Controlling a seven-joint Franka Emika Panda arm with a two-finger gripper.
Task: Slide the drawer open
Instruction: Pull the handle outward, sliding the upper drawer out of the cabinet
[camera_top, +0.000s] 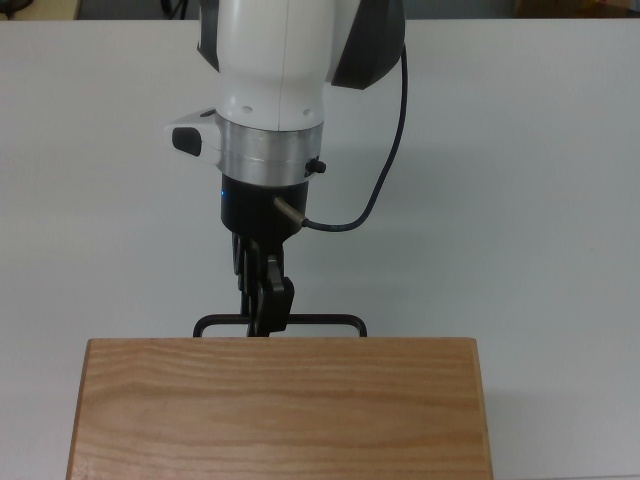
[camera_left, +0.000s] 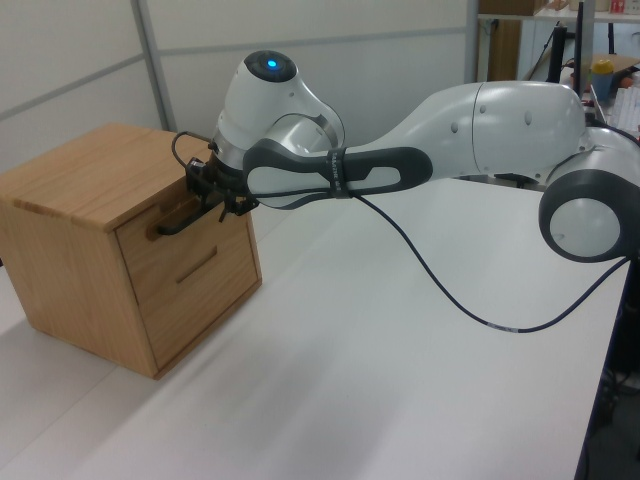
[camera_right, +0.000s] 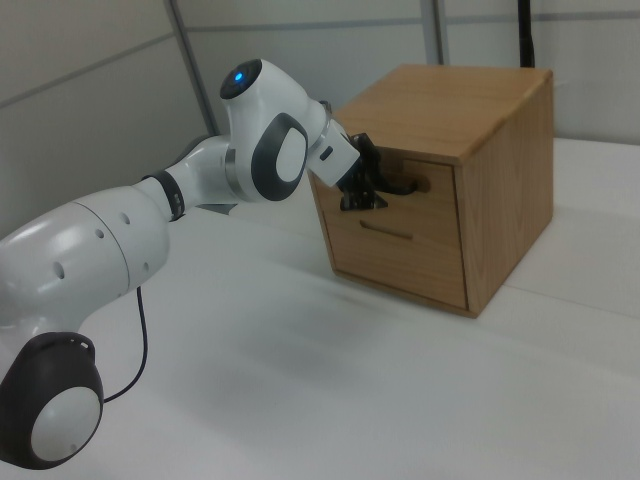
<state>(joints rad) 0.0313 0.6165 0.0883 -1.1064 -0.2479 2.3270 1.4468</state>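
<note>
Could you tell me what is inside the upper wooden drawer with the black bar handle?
Nothing inside shows: the upper wooden drawer looks shut, hiding its contents. Only its black bar handle shows, with the gripper at it.

Bright, even light; soft shadows, no glare.

I can read no text, label, brand, number or sign in any of my three views. The wooden cabinet shows only bare grain, the arm carries plain white and dark grey shells with no lettering I can make out, and the white table is unmarked. The clutter at the upper right of the left view is unreadable.
</note>
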